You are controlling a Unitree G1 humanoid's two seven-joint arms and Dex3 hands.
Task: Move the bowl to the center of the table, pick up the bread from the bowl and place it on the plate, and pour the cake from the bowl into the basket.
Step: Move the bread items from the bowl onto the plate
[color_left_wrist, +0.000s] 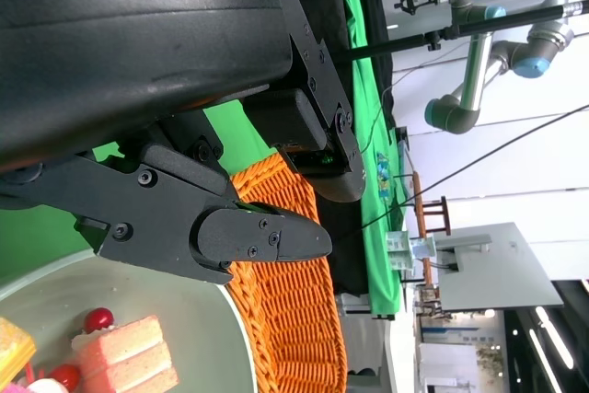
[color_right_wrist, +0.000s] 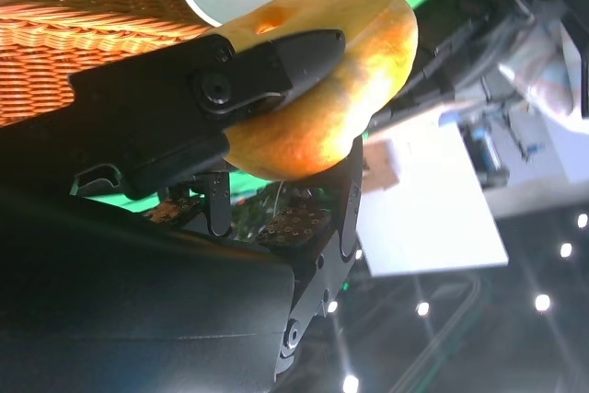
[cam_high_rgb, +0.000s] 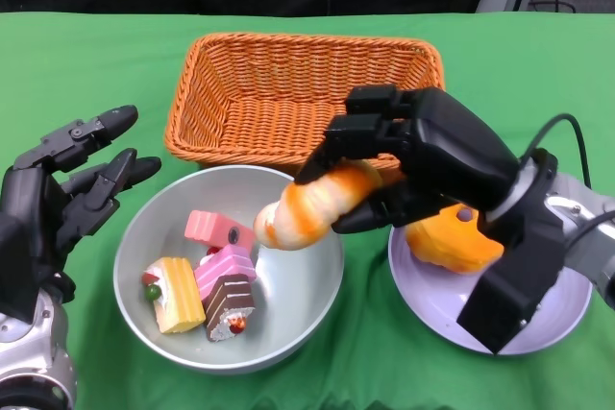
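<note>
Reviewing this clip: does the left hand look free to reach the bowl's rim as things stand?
Probably yes. The left hand is open beside the bowl with only green cloth between them. The right hand holds the bread over the bowl's far side, away from that path.

A green cloth (cam_high_rgb: 538,55) covers the worktop. Beyond the worktop, grey-and-blue robot arms (color_left_wrist: 497,62) stand on a stand, near a wooden chair (color_left_wrist: 433,218).
</note>
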